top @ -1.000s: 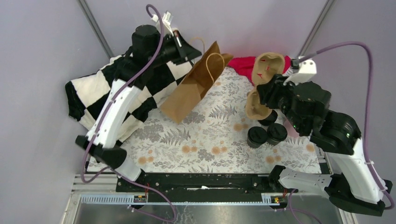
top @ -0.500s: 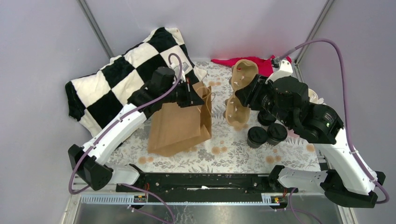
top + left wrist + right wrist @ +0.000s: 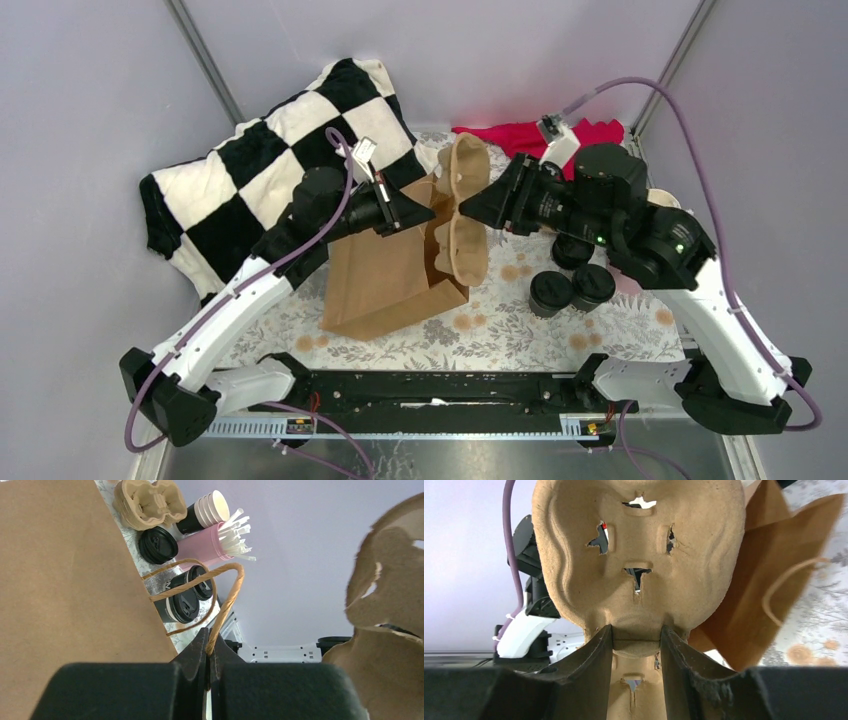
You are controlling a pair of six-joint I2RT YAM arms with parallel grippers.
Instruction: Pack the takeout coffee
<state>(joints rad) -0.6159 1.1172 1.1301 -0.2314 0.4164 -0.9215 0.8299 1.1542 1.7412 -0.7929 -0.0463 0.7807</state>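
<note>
Two black lidded coffee cups [image 3: 550, 292] [image 3: 592, 285] [image 3: 572, 250] and a stack of black lids stand on the floral mat at right; they also show in the left wrist view [image 3: 182, 605]. My left gripper [image 3: 405, 212] [image 3: 208, 639] is shut on the twisted paper handle [image 3: 227, 597] of the brown paper bag [image 3: 385, 275]. My right gripper [image 3: 475, 208] [image 3: 636, 631] is shut on a moulded cardboard cup carrier [image 3: 462, 215] [image 3: 639, 550]. It holds the carrier on edge at the bag's open mouth. The carrier's edge also shows in the left wrist view [image 3: 390, 580].
A black-and-white checkered pillow [image 3: 250, 170] lies at back left and a red cloth [image 3: 520, 135] at the back. A pink cup of white stirrers [image 3: 207, 545], a stack of white-lined paper cups [image 3: 212, 507] and a second carrier [image 3: 147, 502] stand beyond the black cups.
My left gripper pulled the bag by its handle from the back toward the middle. My right gripper carried the carrier left, from above the cups to the bag's mouth.
</note>
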